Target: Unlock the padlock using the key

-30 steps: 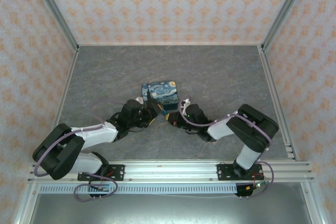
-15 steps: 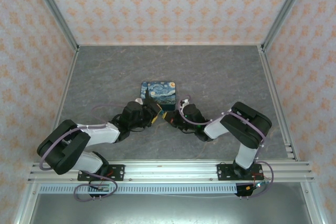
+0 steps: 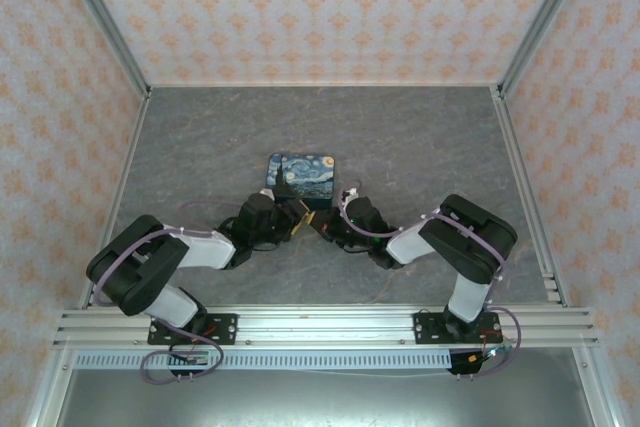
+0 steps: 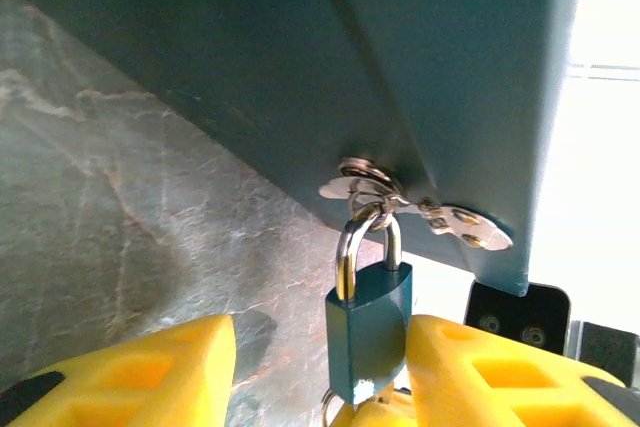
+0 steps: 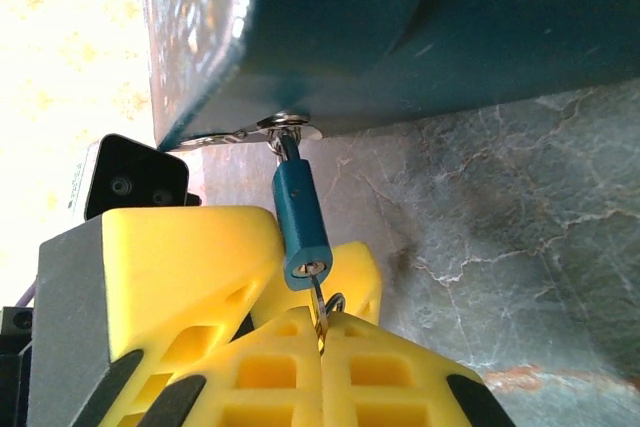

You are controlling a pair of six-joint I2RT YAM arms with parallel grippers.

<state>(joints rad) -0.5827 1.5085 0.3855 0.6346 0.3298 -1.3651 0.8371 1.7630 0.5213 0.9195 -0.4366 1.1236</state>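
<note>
- Teal padlock (image 4: 368, 332) hangs at lower centre of the left wrist view, from the hasp (image 4: 440, 215) of the tin (image 4: 300, 67).
- Left tool (image 4: 318, 357) brackets it, released, one finger touching.
- Right tool (image 5: 320, 352) clenches the key (image 5: 318, 309) in its keyhole.

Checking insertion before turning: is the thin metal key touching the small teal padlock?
Touching. Right wrist view: the thin metal key runs straight into the keyhole of the small teal padlock.

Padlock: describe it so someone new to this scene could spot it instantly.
Start at the starry-night tin mid-table. A metal hasp on its near side carries the padlock, hanging by a silver loop. It is tiny beside the tin, teal-bodied, with the key in its keyhole.
</note>
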